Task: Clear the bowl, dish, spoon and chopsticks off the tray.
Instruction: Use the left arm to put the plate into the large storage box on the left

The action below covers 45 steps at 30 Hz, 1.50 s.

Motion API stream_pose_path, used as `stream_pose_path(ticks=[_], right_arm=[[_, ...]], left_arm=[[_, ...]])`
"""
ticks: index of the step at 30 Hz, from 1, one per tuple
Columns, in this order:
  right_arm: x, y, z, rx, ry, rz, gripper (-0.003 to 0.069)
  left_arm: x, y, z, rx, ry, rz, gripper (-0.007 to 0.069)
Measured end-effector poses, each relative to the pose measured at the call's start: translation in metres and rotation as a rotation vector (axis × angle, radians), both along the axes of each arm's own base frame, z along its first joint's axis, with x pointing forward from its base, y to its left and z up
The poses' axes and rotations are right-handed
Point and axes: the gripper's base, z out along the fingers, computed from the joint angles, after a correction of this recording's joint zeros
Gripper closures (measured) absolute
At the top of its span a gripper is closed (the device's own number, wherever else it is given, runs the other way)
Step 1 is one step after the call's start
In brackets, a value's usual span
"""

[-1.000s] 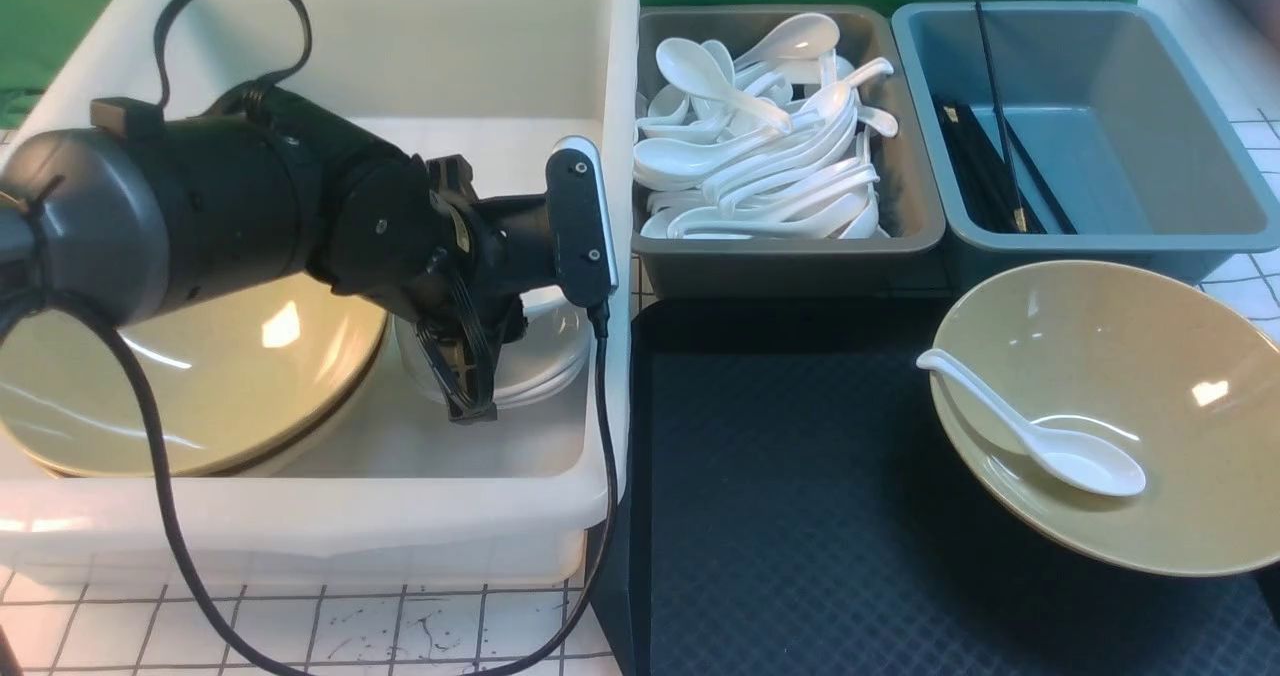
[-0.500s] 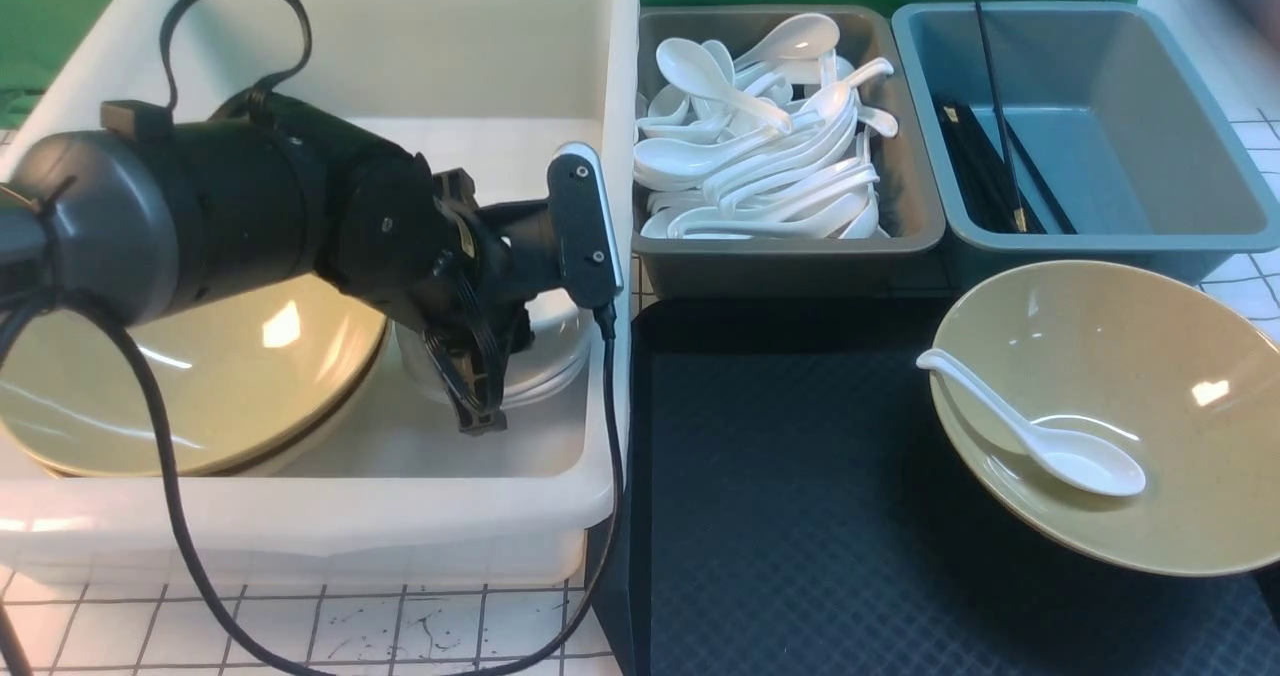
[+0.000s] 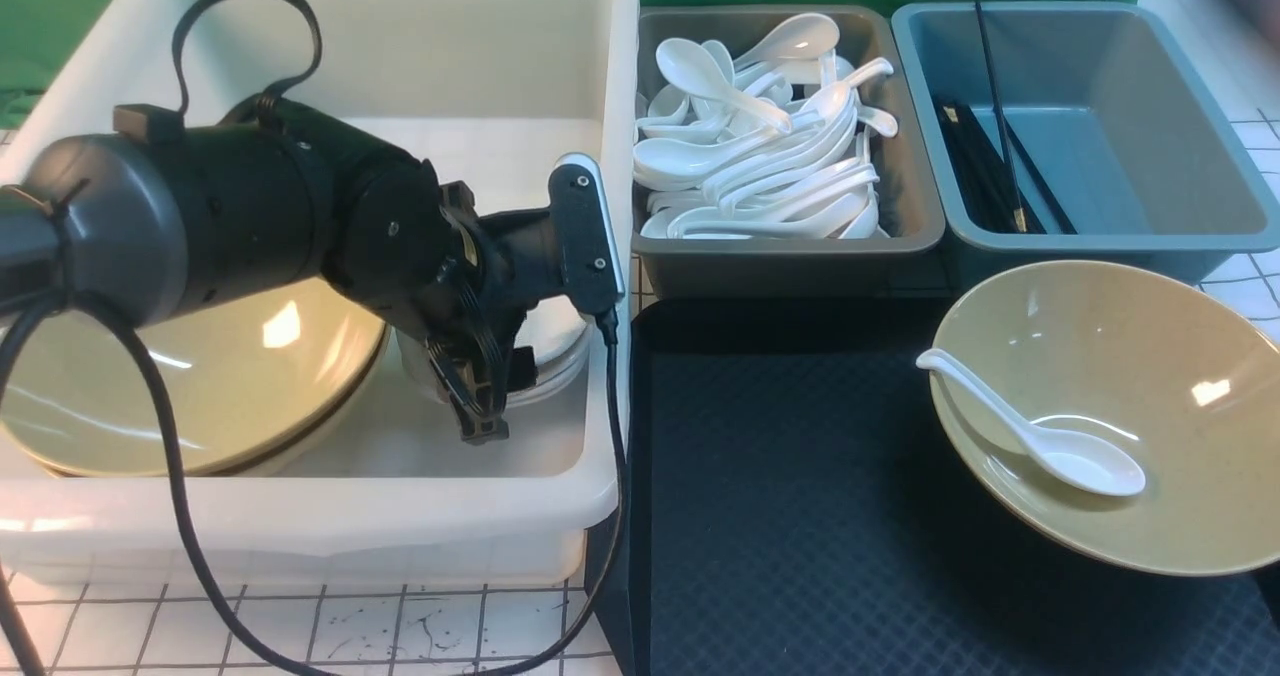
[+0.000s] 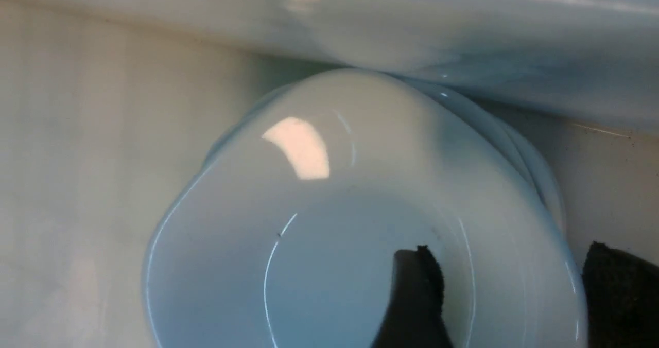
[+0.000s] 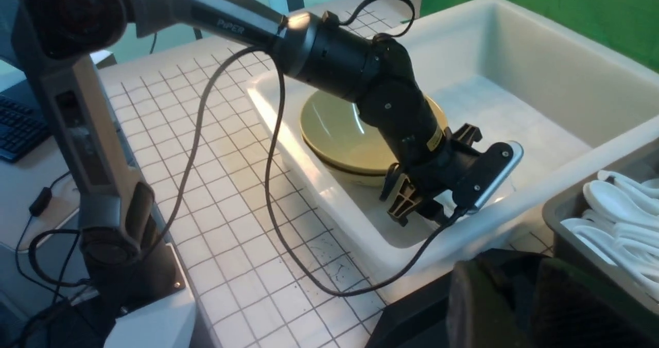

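Inside the white plastic tub [image 3: 300,531] at left, fingers of the left gripper [image 4: 509,265] stand apart astride the rim of the small glossy white dish [image 4: 334,193]. At right, the wide mustard-tan bowl [image 3: 1100,356] sits on the dark diamond-textured tray [image 3: 780,516]. The right gripper [image 5: 538,307] is blurred; I cannot tell its fingers' state.

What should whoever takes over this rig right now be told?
Left gripper: open, fingers either side of the rim of the dish, inside the white tub.
Right gripper: blurred at its wrist view's edge; state unclear.
Done: dish sits on the tub's stack of dishes; chopsticks lie in the blue bin.
To do: the spoon lies in the bowl, which stands on the tray; both need clearing.
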Motion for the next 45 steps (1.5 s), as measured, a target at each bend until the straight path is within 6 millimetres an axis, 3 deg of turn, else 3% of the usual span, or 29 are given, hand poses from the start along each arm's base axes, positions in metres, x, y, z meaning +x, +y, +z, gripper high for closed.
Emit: stream_pose_path(ticks=[8,12,14,16,19,23,28,40,45], right_arm=[[-0.001,0.001,0.000,-0.003,-0.011,0.018,0.0487],[-0.002,0.002,0.001,0.004,-0.014,0.032,0.0487],[-0.002,0.002,0.001,0.004,-0.019,0.038,0.0487],[-0.003,0.002,0.001,0.003,-0.023,0.044,0.0487],[-0.003,0.003,0.002,0.007,-0.027,0.054,0.0487],[-0.005,0.003,0.002,0.002,-0.028,0.075,0.0487],[-0.006,0.004,0.001,-0.004,-0.023,0.085,0.0487],[-0.008,0.004,0.001,0.000,-0.010,0.106,0.0487],[-0.008,0.005,0.000,-0.004,-0.004,0.113,0.0487]], left_arm=[[-0.015,0.006,0.042,-0.073,-0.095,0.011,0.0045],[-0.025,0.010,0.062,-0.152,-0.121,0.056,0.0055],[-0.030,0.011,0.070,-0.224,-0.105,0.127,0.0102],[-0.032,0.018,0.076,-0.329,-0.069,0.272,0.0236],[-0.027,0.032,0.074,-0.400,-0.017,0.445,0.0472],[-0.018,0.051,0.071,-0.457,0.007,0.608,0.0610],[-0.011,0.064,0.063,-0.442,0.031,0.673,0.0626],[0.010,0.057,0.014,-0.361,0.155,0.706,0.0626],[0.016,0.055,0.006,-0.372,0.149,0.706,0.0626]])
